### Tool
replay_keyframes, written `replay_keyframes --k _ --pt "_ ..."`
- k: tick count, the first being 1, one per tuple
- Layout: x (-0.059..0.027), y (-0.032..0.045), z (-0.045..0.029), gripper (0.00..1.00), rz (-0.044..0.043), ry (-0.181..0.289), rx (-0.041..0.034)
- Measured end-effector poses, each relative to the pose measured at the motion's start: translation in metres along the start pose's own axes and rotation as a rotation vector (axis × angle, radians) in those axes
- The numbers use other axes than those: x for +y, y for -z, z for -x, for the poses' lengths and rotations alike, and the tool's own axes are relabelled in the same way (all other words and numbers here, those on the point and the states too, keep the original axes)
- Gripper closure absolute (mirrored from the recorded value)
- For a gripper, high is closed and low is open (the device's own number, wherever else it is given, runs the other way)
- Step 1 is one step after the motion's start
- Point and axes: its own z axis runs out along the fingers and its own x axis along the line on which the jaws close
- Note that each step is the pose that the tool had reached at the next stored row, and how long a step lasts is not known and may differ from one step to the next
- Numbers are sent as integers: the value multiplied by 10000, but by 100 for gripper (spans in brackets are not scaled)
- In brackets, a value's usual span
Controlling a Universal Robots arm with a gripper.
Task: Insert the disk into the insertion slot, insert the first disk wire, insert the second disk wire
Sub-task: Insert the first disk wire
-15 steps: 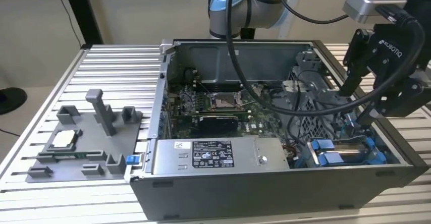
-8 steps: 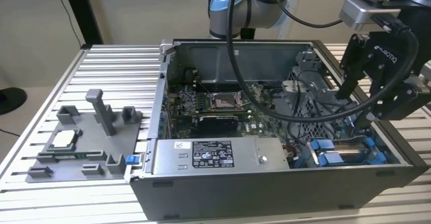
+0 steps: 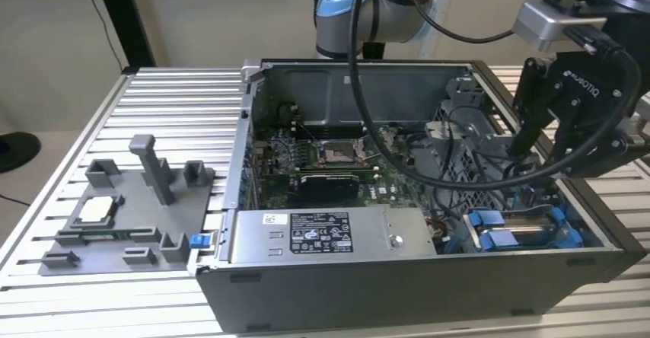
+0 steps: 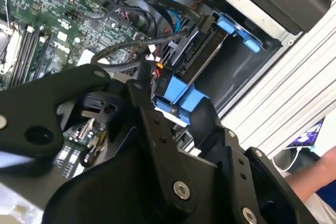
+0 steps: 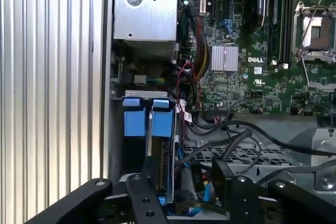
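Note:
The disk (image 4: 197,59) is a dark flat drive in a bright blue carrier. It stands tilted on edge in the insertion slot (image 4: 239,72), a grey metal bay with blue tabs in the case's corner. My gripper (image 4: 177,106) is shut on the carrier's blue end, with one black finger (image 4: 140,92) on each side. In the first wrist view the disk (image 5: 169,167) runs edge-on between the fingers (image 5: 150,170), beside the slot's blue tabs (image 5: 134,120). In the exterior view my gripper (image 3: 528,172) hangs over the blue-railed slot (image 3: 520,230) at the case's near corner on the exterior view's right.
Black and blue cables (image 3: 477,172) loop across the bay right beside the gripper. A grey power-supply box (image 3: 320,236) with a white label sits by the slot. The motherboard (image 3: 325,154) lies behind. A grey fixture tray (image 3: 122,216) rests on the slatted table (image 3: 173,102). A person's arm (image 4: 315,178) is nearby.

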Motion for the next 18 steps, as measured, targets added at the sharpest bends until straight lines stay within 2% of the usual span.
replay_keyframes --k 7,18 --pt "-2 -5 31 0 2 396 13" --pt "-8 24 99 0 6 695 28"
